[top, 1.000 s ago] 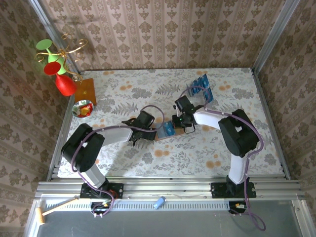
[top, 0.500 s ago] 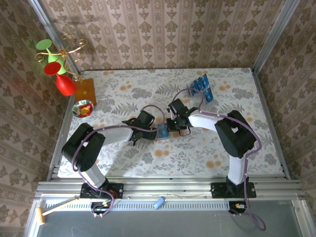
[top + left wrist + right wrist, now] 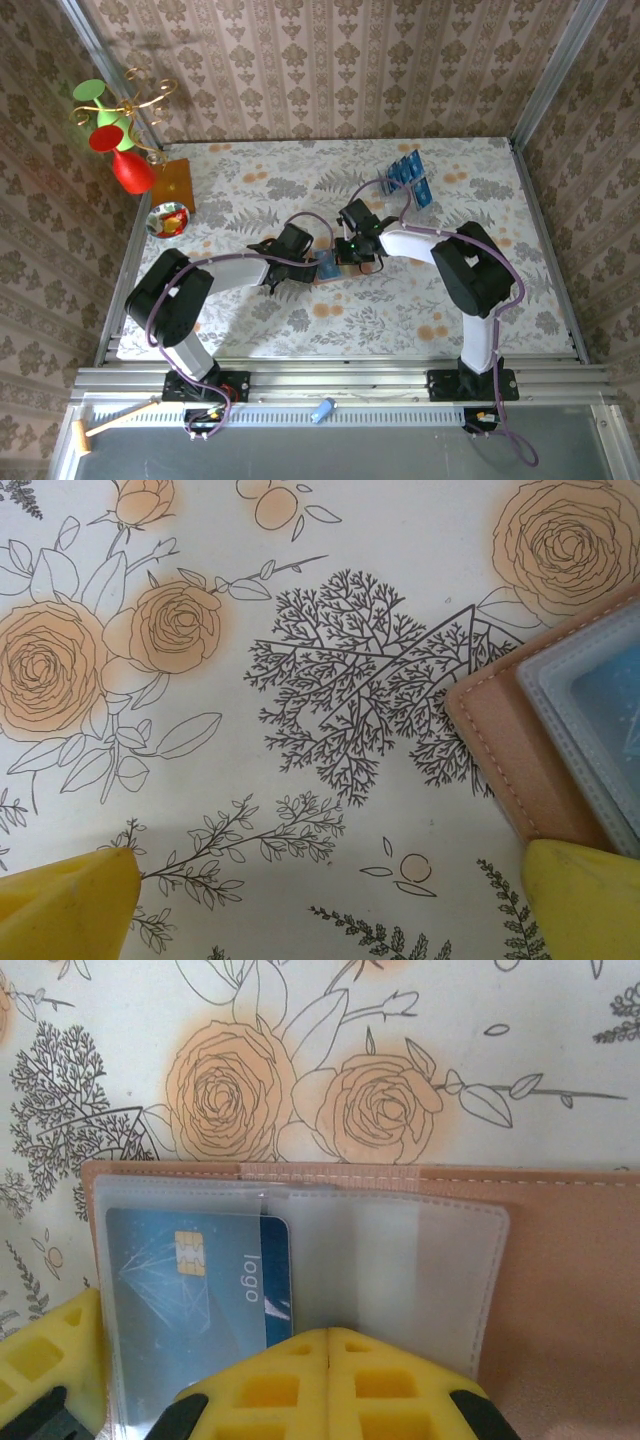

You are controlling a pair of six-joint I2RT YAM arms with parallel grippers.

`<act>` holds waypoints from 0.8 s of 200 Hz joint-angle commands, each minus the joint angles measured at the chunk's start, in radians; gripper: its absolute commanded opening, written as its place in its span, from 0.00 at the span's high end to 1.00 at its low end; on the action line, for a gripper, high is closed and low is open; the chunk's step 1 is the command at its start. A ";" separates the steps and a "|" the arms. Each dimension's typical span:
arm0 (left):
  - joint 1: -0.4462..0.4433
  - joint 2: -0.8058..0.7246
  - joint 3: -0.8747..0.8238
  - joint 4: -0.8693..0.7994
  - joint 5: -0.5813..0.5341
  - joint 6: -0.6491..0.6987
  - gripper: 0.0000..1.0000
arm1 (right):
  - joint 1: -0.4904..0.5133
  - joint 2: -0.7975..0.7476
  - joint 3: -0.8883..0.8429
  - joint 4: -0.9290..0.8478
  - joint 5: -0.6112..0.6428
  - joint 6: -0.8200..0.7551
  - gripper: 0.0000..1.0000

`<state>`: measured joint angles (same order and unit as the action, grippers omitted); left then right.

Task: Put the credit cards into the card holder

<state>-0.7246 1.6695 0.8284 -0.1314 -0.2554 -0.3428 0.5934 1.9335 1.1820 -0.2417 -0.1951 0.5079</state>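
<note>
The card holder [image 3: 570,1260] lies open on the flowered tablecloth, its clear sleeves facing up; it is also seen from above [image 3: 352,266]. A blue credit card [image 3: 180,1280] sits in the left sleeve, its right edge sticking out. My right gripper [image 3: 330,1345] is shut, its tips resting on the sleeves just right of that card, with nothing between them. My left gripper [image 3: 325,910] is open, and its right finger sits against the card holder's [image 3: 495,745] left corner. Several more credit cards [image 3: 408,176] stand in a clear rack at the back right.
A red vase [image 3: 131,171], an orange-brown wooden board [image 3: 175,184] and a small bowl [image 3: 166,220] sit at the table's back left. Both arms meet at mid-table [image 3: 330,262]. Walls close the table [image 3: 250,330] on three sides.
My right gripper has slid left over the card holder, still shut, and the blue card has moved left with it into the sleeve. The left arm has stayed still.
</note>
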 commanded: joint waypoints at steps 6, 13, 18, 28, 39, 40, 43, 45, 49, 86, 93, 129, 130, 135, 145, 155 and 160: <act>0.004 0.022 0.003 0.021 0.022 0.014 0.00 | 0.013 0.023 0.015 0.032 -0.067 0.034 0.97; 0.006 0.021 0.002 0.022 0.022 0.017 0.00 | 0.013 0.016 0.009 0.034 -0.067 0.035 0.97; 0.008 0.020 0.002 0.021 0.021 0.021 0.00 | 0.013 0.012 0.004 0.036 -0.067 0.037 0.97; 0.014 0.017 0.000 0.019 0.020 0.026 0.00 | 0.013 0.001 -0.008 0.040 -0.066 0.042 0.97; 0.025 0.009 -0.003 0.022 0.026 0.034 0.00 | 0.013 -0.009 -0.024 0.050 -0.063 0.054 0.97; 0.026 0.009 -0.003 0.021 0.027 0.035 0.00 | 0.013 -0.011 -0.026 0.052 -0.063 0.054 0.97; 0.029 0.008 -0.005 0.021 0.028 0.037 0.00 | 0.013 -0.013 -0.032 0.056 -0.063 0.061 0.97; 0.032 0.007 -0.005 0.022 0.028 0.039 0.00 | 0.013 -0.016 -0.037 0.060 -0.063 0.064 0.97; 0.037 0.003 -0.006 0.021 0.031 0.041 0.00 | 0.013 -0.018 -0.044 0.068 -0.066 0.072 0.97; 0.071 -0.008 -0.012 0.024 0.053 0.076 0.00 | 0.020 -0.051 -0.113 0.129 -0.072 0.142 0.97; 0.077 -0.007 -0.009 0.023 0.058 0.084 0.00 | 0.022 -0.057 -0.124 0.138 -0.070 0.155 0.97; 0.104 -0.007 -0.002 0.007 0.073 0.111 0.00 | 0.047 -0.077 -0.157 0.172 -0.060 0.199 0.97; 0.105 -0.008 -0.002 0.007 0.073 0.111 0.00 | 0.048 -0.078 -0.157 0.172 -0.059 0.200 0.97; 0.107 -0.010 -0.003 0.005 0.074 0.113 0.00 | 0.049 -0.079 -0.157 0.171 -0.055 0.202 0.97; 0.110 -0.017 -0.006 0.002 0.075 0.112 0.00 | 0.048 -0.083 -0.155 0.168 -0.049 0.203 0.97; 0.114 -0.026 -0.014 -0.002 0.072 0.112 0.00 | 0.048 -0.086 -0.146 0.153 -0.035 0.194 0.96; 0.115 -0.032 -0.018 -0.003 0.071 0.112 0.00 | 0.048 -0.088 -0.140 0.144 -0.028 0.186 0.96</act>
<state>-0.6228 1.6688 0.8272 -0.1146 -0.1833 -0.2600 0.6312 1.8721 1.0416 -0.0769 -0.2356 0.6819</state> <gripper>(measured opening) 0.999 0.068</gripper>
